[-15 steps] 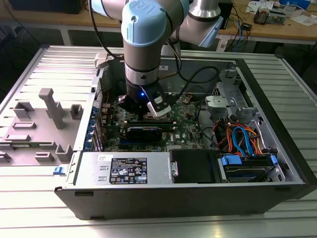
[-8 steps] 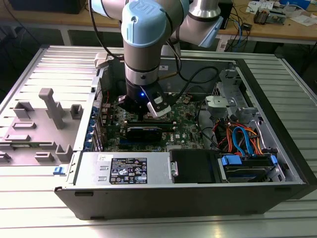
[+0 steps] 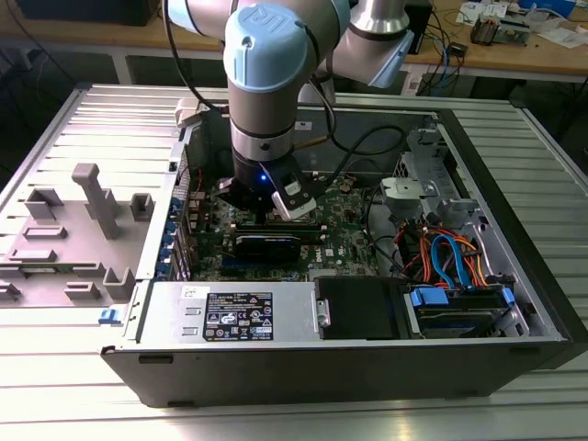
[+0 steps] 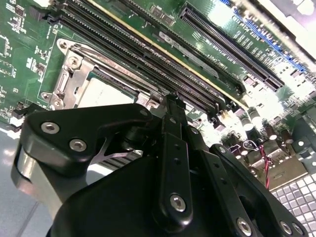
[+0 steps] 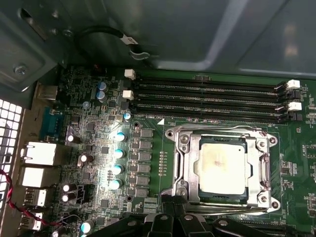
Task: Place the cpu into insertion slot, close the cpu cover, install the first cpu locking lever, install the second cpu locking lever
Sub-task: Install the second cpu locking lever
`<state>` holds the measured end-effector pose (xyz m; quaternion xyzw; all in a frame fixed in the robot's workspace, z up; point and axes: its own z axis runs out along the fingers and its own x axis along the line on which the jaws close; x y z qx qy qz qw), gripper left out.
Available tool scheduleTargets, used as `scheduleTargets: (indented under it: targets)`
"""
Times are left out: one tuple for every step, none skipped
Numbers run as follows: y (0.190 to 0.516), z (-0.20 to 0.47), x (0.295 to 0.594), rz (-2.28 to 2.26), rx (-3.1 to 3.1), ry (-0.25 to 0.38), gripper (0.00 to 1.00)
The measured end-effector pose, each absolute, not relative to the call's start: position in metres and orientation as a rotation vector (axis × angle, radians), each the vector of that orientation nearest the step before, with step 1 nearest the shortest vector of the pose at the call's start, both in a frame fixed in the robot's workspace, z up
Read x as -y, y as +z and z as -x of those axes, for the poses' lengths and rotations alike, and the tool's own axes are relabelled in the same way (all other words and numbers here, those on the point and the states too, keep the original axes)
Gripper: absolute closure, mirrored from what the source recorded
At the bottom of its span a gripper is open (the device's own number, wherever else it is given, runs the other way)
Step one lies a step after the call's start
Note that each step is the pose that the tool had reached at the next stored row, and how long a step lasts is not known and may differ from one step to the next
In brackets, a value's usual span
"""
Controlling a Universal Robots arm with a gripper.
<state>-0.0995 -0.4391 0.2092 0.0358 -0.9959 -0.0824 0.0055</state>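
The cpu lies seated in the insertion slot, its dull silver top showing through the square cut-out of the cpu cover, which lies flat over the socket rim. In the first wrist view the socket sits just beyond the gripper, whose dark linkages reach up to the socket's near edge. In the second wrist view the gripper stands directly over that edge with its black fingers drawn close together into a narrow tip; nothing is pinched between them. The long black memory slots run in parallel rows on the far side of the socket from the gripper, all on the green motherboard. In the exterior view the arm reaches down into the open computer case, which rests on the grey slatted bench, and the gripper hangs low over the board. Inside the case, near the gripper, lies a silver power supply, and farther off is a drive bay with blue and orange cables. A grey plastic fixture sits on the bench outside the case.
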Motion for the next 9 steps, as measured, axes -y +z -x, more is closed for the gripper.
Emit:
scheduleTargets:
  targets:
    - [0.2091, 0.0997, 0.4405, -0.112, 3.118, -0.259, 0.89]
    - [0.2091, 0.0999, 0.4409, -0.112, 3.118, -0.261, 0.89]
    - [0.2090, 0.0998, 0.4411, -0.112, 3.117, -0.265, 0.89]
    - [0.2087, 0.0998, 0.4411, -0.112, 3.117, -0.270, 0.89]
    - [0.2083, 0.0999, 0.4412, -0.112, 3.117, -0.277, 0.89]
    - [0.2081, 0.0998, 0.4412, -0.112, 3.117, -0.281, 0.89]
    - [0.2079, 0.0998, 0.4413, -0.112, 3.116, -0.285, 0.89]
    - [0.2077, 0.0998, 0.4414, -0.112, 3.116, -0.289, 0.89]
    - [0.2075, 0.0998, 0.4415, -0.112, 3.116, -0.292, 0.89]
